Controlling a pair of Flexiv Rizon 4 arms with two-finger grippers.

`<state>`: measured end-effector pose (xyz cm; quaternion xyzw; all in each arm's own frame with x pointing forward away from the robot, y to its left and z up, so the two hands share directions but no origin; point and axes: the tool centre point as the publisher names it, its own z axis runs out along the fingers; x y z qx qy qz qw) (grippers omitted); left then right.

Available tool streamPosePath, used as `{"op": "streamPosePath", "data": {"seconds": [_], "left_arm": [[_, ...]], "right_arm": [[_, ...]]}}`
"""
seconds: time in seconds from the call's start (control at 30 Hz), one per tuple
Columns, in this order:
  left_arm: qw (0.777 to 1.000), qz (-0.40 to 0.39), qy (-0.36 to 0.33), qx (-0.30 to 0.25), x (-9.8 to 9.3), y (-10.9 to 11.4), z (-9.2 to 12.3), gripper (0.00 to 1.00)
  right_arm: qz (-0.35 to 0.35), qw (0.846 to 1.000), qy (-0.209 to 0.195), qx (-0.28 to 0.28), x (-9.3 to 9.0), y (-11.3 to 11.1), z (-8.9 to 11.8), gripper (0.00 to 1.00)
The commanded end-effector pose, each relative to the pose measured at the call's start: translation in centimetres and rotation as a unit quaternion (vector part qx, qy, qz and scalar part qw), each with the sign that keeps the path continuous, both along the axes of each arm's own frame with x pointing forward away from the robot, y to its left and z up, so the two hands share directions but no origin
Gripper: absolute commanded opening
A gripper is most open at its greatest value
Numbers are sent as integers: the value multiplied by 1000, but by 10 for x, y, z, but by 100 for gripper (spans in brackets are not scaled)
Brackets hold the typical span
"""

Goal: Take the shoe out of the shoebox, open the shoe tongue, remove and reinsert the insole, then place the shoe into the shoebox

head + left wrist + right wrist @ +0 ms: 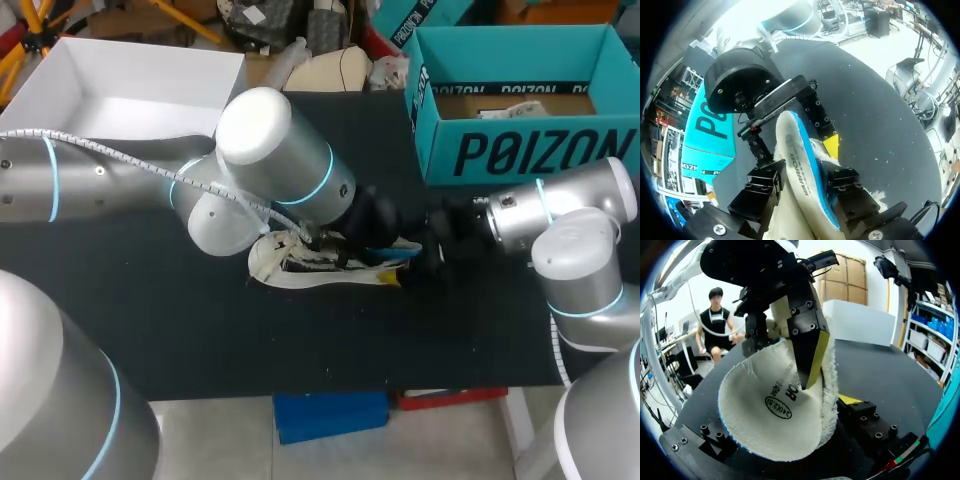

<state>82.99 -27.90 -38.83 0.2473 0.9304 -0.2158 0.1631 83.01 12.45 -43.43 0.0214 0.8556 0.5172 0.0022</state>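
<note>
Head view: white low-top shoe with dark laces (300, 268) lies on its side on the black table (200, 330), under the left arm's wrist and just behind the left gripper (378, 228). The teal cardboard shoebox (520, 150) stands open, well apart from both grippers, beyond the right gripper (432, 250).

Progress, as I judge it: shoe is out of the box and the tongue is prob. opened. The white fleecy insole with blue foam edge (770, 405) looks out of the shoe, or nearly so; its lower end is hidden. Left to do: reinsert the insole, then put the shoe back in the shoebox. So approx. mid-task.

Pose: the left arm comes in from the left and reaches past the middle, w/ its gripper pointing at the right arm. The right arm comes in low from the right, forearm about level, pointing back at it. The two grippers meet nose to nose just past the shoe's end.

Left gripper: part open and closing on the insole, a finger on either side of it, not yet clamped. The insole stands on edge and curls over toward the right gripper.

Right gripper: the insole's far end sits w/in its reach, but I can't tell whether it grips or just straddles it.
</note>
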Motion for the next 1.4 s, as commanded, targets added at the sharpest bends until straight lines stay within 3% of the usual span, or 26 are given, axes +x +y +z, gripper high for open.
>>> {"op": "streamPosePath", "data": {"seconds": [0.03,0.37,0.4,0.47,0.9,1.4], "left_arm": [[1000,5,-7,1,-1,-8,-2,40],[999,49,-16,-1,6,-7,0,26],[999,51,-15,-2,6,-6,1,22],[998,60,-14,-5,7,-3,3,0],[996,50,10,-71,-13,16,28,0],[973,29,90,-210,-57,8,137,0]], "right_arm": [[0,1000,0,-1,-1,1,-2,0],[0,1000,0,-1,-1,1,-2,0],[0,1000,0,-1,-1,1,-2,0],[0,1000,0,-1,-1,1,-2,0],[0,1000,0,-1,-1,1,-2,0],[0,1000,0,-1,-1,1,-2,0]]}}
